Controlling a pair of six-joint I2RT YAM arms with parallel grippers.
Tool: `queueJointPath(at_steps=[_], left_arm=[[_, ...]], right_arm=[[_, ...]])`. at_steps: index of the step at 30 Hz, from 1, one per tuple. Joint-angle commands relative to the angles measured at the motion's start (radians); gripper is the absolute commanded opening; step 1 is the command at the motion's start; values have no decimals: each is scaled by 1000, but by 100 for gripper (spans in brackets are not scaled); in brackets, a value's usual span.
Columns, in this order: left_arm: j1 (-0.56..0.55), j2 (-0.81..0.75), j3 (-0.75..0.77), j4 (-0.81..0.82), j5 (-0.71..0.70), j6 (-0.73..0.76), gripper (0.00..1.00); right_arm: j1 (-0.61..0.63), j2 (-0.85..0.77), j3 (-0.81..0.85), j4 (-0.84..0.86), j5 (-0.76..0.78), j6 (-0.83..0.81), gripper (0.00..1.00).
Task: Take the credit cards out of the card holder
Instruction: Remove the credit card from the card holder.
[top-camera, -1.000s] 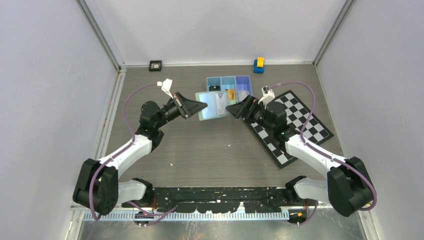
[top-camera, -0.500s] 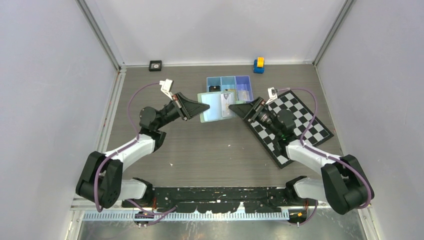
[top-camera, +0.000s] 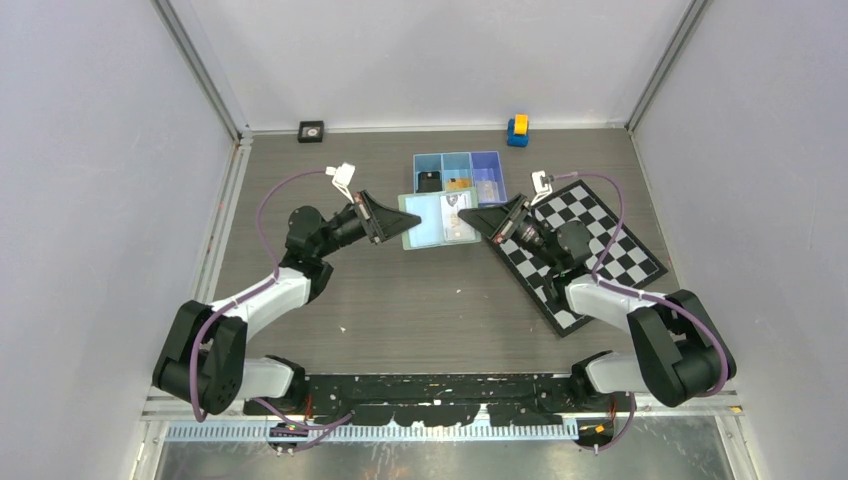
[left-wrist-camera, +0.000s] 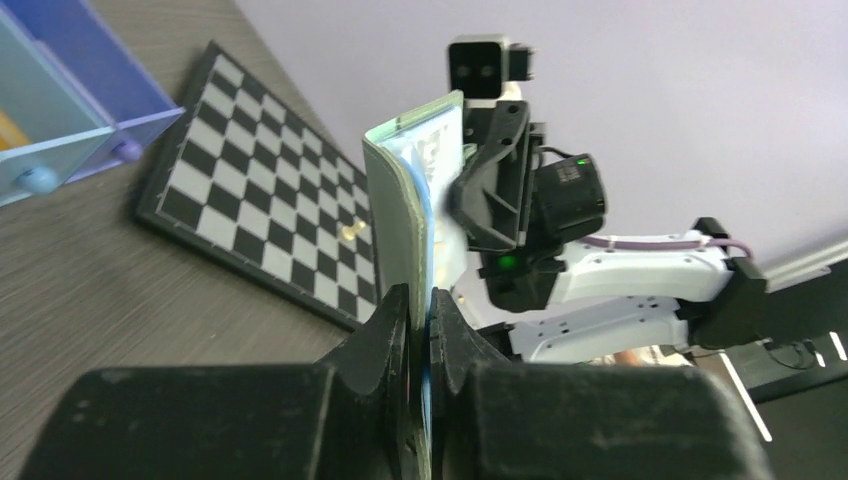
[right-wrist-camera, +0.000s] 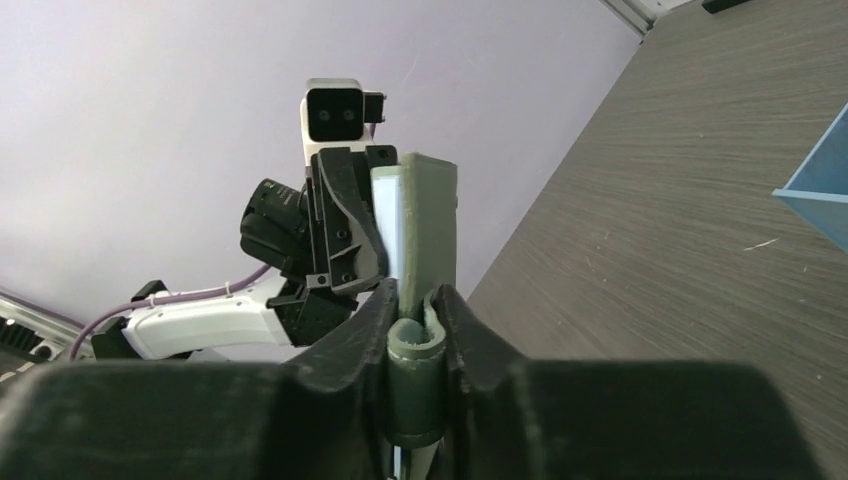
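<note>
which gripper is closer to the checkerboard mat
Right. The right gripper grips the wallet edge just beside the checkerboard mat; the left gripper holds the wallet's far edge, farther from it.

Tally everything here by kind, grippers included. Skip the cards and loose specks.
Grippers: 2, left gripper and right gripper
Card holder: 1
Blue tray: 1
Chessboard: 1
Yellow-and-blue toy block: 1
Small black square object: 1
Small gold piece on the chessboard: 1
Total: 8

White arm links (top-camera: 262, 298), black joints (top-camera: 205, 355), purple cables (top-camera: 262, 205) (a green light (left-wrist-camera: 500, 263) on one wrist), black wedge-shaped jaws
</note>
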Motion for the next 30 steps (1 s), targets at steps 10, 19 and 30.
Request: queueJointPath(at_steps=[10,19,30], left_arm=[[5,-173,94,-739,-451,342,59],[14,-301,44,-868,-760,268,100],[-11,-165,-11,-348,-245,269,31]], right_arm=[[-3,-80,71,-346,97,-174,0],[-3,-80,98,-477,149,-244,1],[-2,-30,112,-461,127,-232,0]])
